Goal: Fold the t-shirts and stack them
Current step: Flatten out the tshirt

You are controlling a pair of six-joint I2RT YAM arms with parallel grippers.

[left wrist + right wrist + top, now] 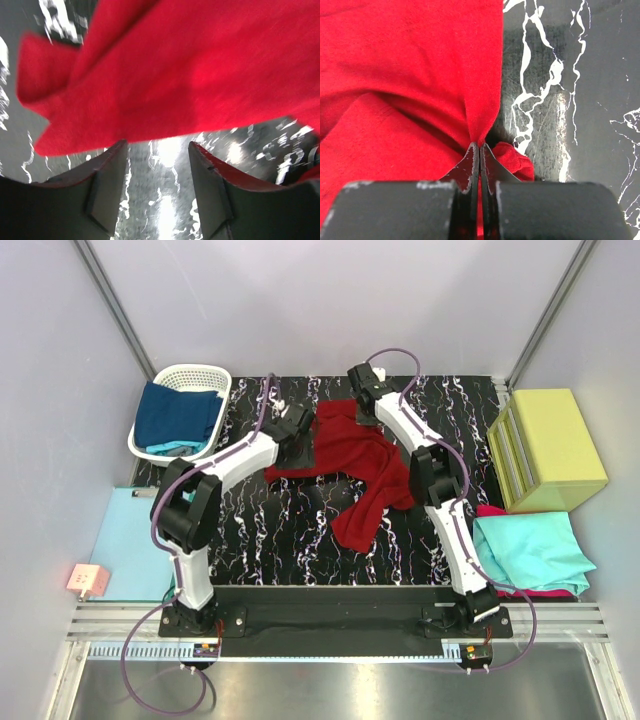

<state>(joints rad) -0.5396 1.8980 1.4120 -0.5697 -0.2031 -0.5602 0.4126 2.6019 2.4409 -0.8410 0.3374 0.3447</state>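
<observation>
- top external: the left arm rises from its base at the near edge, bends at a high elbow and sends its white forearm toward the far edge and rightward; the left pincer point(300, 435) sits at the left-hand edge of the dark red t-shirt point(350, 465).
- the right arm stands up from its base, folds at the elbow over the right half of the tabletop point(260, 530) and reaches far and leftward; the right pincer point(357, 395) is at the shirt's far edge.
- the dark red t-shirt lies rumpled about the middle of the tabletop, one part trailing toward the near edge.
- a navy blue t-shirt point(178, 415) fills the white basket point(200, 375) at the far left corner; a teal t-shirt point(530, 550) lies on a magenta t-shirt point(545, 592) by the right edge, on the near side of the yellow-green box point(545, 450).
- left wrist: the left pincer stands partly open, bare tabletop showing between its fingers point(107, 185); the blurred red cloth hangs just past the tips, nothing lies between them, and i cannot tell whether the cloth touches them.
- right wrist: the right pincer's fingers point(469, 165) are pressed together and pinch a fold of the dark red t-shirt at their tips; the cloth spreads left from there, with the marbled tabletop bare to the right.
</observation>
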